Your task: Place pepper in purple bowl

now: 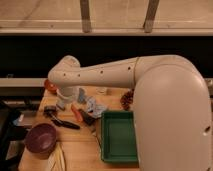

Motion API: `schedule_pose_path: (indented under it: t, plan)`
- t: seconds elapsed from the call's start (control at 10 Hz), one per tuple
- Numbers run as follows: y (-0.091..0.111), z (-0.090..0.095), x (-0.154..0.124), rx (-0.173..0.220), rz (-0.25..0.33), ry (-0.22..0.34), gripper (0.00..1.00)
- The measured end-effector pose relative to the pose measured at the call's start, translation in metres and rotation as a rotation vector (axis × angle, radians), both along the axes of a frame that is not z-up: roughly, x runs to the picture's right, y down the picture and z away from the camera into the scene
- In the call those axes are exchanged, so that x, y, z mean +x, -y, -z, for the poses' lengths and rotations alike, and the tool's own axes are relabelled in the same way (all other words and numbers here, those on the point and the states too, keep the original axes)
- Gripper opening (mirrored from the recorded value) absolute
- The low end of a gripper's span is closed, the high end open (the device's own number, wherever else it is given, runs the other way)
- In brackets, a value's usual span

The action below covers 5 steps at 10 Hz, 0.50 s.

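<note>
The slim red-orange pepper (pixel 76 112) hangs tilted just under the end of my white arm, left of the table's middle. My gripper (pixel 78 101) sits below the arm's wrist, shut on the pepper's upper end; the arm hides most of the fingers. The purple bowl (pixel 41 138) stands at the table's front left, below and to the left of the pepper, and nothing shows inside it.
A green tray (pixel 120 137) lies at the front right. A dark elongated object (pixel 62 121) lies between pepper and bowl. A blue-white packet (pixel 93 106), a dark grape cluster (pixel 127 100) and an orange-red bowl (pixel 48 86) sit farther back. Something pale yellow (pixel 57 157) lies at the front edge.
</note>
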<state>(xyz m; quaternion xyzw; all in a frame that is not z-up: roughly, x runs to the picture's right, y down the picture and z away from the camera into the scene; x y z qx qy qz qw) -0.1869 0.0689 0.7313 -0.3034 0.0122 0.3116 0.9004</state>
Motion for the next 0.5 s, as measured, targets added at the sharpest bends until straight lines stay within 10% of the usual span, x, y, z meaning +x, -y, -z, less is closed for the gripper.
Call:
schedule_pose_path:
  t: [0.5]
  plan:
    - [0.0113, 0.0143, -0.0216, 0.013, 0.014, 0.076, 0.0]
